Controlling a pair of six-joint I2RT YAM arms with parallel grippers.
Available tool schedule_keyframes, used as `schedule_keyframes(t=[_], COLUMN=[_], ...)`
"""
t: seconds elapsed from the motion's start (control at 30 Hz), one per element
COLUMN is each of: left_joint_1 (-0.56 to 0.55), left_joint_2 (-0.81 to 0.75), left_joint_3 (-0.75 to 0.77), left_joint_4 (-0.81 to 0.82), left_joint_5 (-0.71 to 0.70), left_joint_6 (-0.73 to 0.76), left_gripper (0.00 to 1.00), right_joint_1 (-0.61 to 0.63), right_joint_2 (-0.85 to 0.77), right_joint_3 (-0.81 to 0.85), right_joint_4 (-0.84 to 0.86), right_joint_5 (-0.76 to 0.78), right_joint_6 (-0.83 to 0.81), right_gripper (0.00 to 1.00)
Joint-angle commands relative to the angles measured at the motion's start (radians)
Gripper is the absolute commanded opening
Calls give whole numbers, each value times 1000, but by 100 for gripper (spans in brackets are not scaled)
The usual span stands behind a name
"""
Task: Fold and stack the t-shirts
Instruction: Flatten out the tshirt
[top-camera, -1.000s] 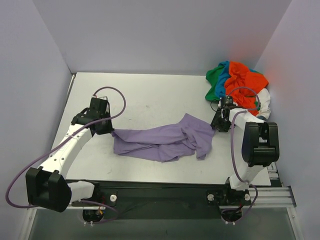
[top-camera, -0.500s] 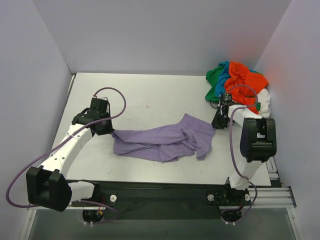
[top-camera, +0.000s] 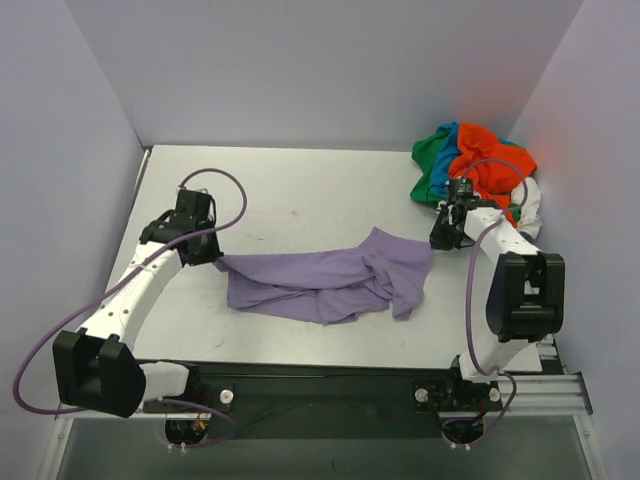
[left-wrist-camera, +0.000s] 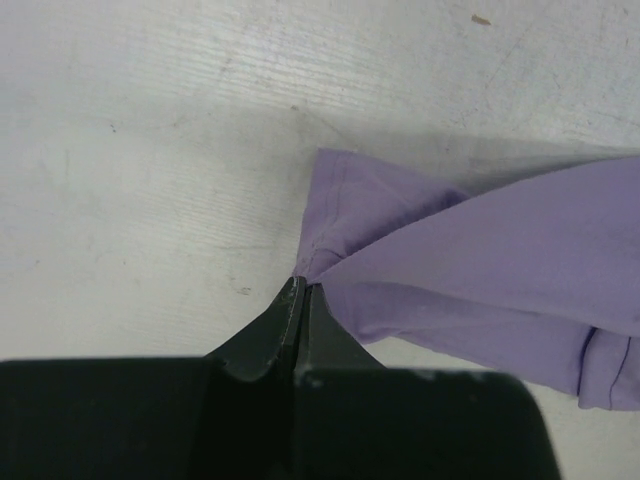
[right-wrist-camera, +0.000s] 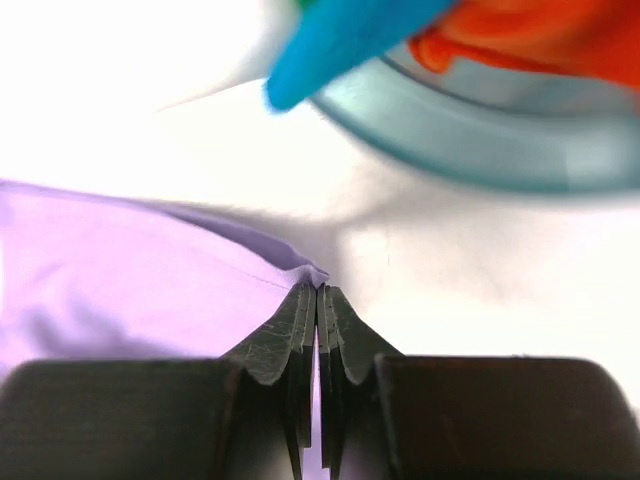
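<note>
Rumpled lavender t-shirt (top-camera: 320, 282); colourful pile (top-camera: 478, 165) far-right

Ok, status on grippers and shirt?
Left gripper, right gripper shut on lavender-purple cloth t-shirt, opposite ends. Shirt rumpled, unfolded. Orange-green-blue shirt heap crowds right side.

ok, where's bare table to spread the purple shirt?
Bare table between the back wall and the lavender shirt, left to centre. Narrow strip between shirt and base rail. Crowded: far-right corner, heaped shirts.

The left arm (top-camera: 135, 290) and right arm (top-camera: 497, 222) are white-shelled with chunky black joint housings (top-camera: 95, 372), and a purple cable (top-camera: 38, 352) loops loosely alongside each. The left end effector (left-wrist-camera: 302, 286) and right end effector (right-wrist-camera: 317, 291) are matt black, their fingers (right-wrist-camera: 285, 338) tapering to thin wedges, the right pair scuffed.
</note>
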Motion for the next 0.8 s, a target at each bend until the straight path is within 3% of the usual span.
schedule_keyframes(t=[0.0,0.13,0.27,0.43,0.57,0.77], left_joint_1=[22,53,62,63,63,63], left_joint_2=[30,59,99,83,-2,-186], left_joint_3=[118,256,515,733,804,796], left_joint_4=[-25,-35,-81,-92,-34,66], left_joint_5=[-84,-86,-52,-41,-52,-64], left_joint_6=[6,3,-4,-30,-64,-104], left_gripper=[0,0,0,0,0,0], right_joint_1=[-3,-3,-3,-3,-2,0], right_joint_2=[-184,-273,-339,-414,-478,-573], right_joint_3=[117,251,416,614,798,935], right_joint_4=[-104,-161,-204,-214,-214,-180], right_joint_5=[10,1,-10,-10,-2,-37], right_joint_6=[-8,-9,-9,-34,-77,-135], right_gripper=[0,0,0,0,0,0])
